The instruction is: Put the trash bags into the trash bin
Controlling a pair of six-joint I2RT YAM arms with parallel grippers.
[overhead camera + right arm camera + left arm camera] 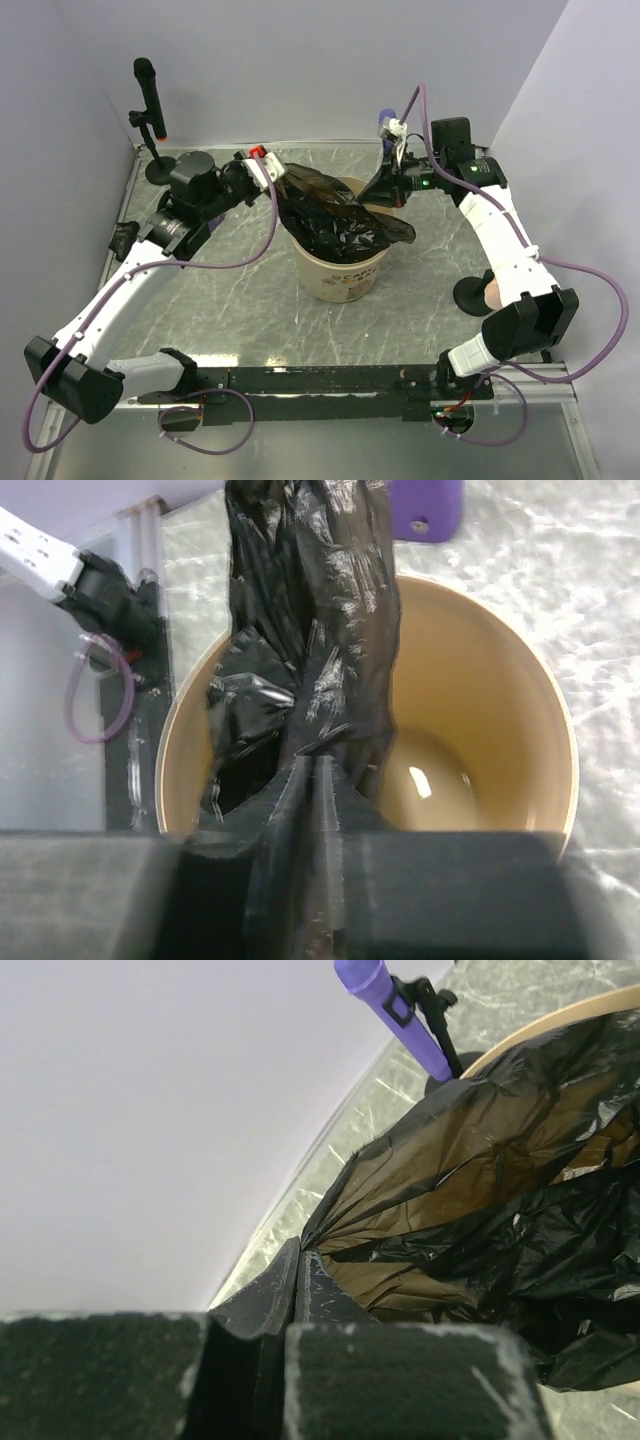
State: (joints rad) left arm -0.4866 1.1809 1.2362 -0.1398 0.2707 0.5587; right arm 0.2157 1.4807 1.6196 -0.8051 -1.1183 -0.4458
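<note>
From the overhead camera I see the trash bin standing at the middle of the marble-patterned table. The trash bag lies stretched across the bin's mouth and covers most of the opening. The left gripper meets the bag's 10 o'clock end and the right gripper its 2 o'clock side; from up here I cannot read either set of jaws. A black microphone on a stand rises at the table's 10 o'clock corner. A round stand base rests at 3 o'clock from the bin, well apart from it.

On the left wrist camera, the left gripper has its fingers pressed together, with the bag's gathered corner pinched at their tips. The film fans out toward 3 o'clock, brown where light passes through and glossy black lower down. The bin's tan rim curves past at 1 o'clock, and a purple microphone stands at 12 o'clock.

On the right wrist camera, the right gripper is narrow, its fingers slightly apart over a strip of the bag. That strip runs toward 12 o'clock across the left half of the bin, with a crumpled fold at 9 o'clock. The right half of the pale inside is bare, with a glint on the floor
</note>
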